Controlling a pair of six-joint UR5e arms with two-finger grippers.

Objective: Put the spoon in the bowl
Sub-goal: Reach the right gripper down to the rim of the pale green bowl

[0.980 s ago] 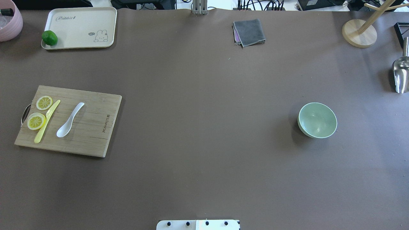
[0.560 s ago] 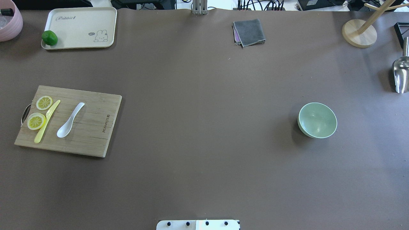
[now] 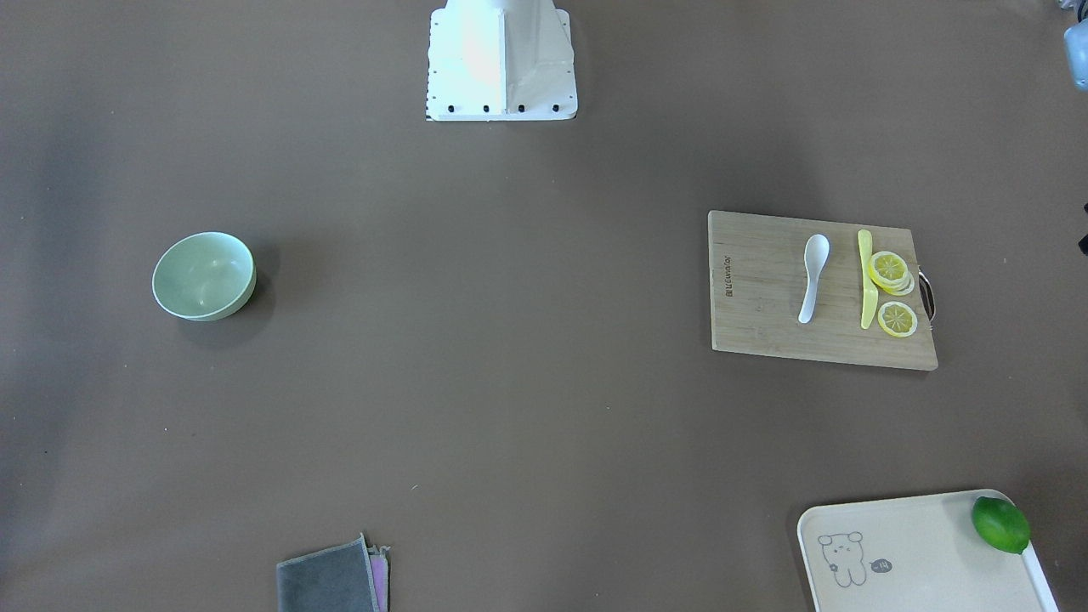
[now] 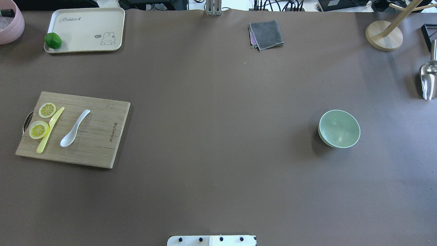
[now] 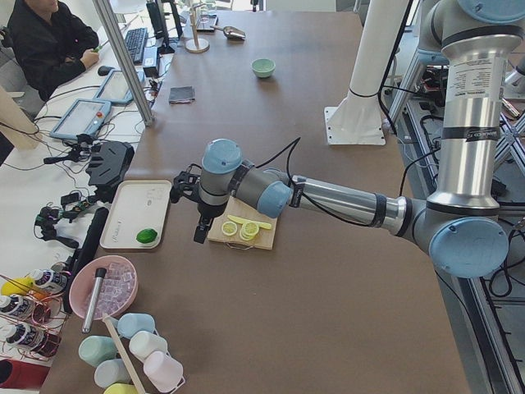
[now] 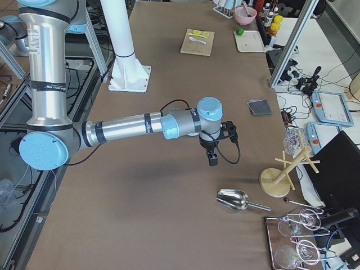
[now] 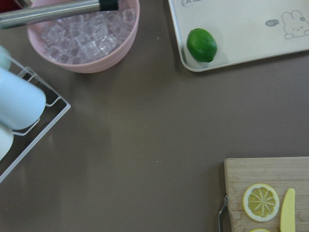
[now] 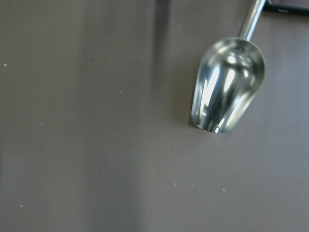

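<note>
Unmoved spoon (image 4: 74, 129); "Rabbit"-lettered tray (image 4: 85, 25)

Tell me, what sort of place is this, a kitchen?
Probably a robotics lab, not a kitchen: a robot arm reaches over the table, and an operator sits beside tablets.

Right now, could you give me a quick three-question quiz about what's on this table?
1. True or false: the spoon lies inside the bowl.
2. On the cutting board, what lies between the spoon and the lemon slices? A) fork B) yellow knife C) cup
3. Fill in: the lime sits on the cream ____.
Key: 1 false; 2 B; 3 tray.
</note>
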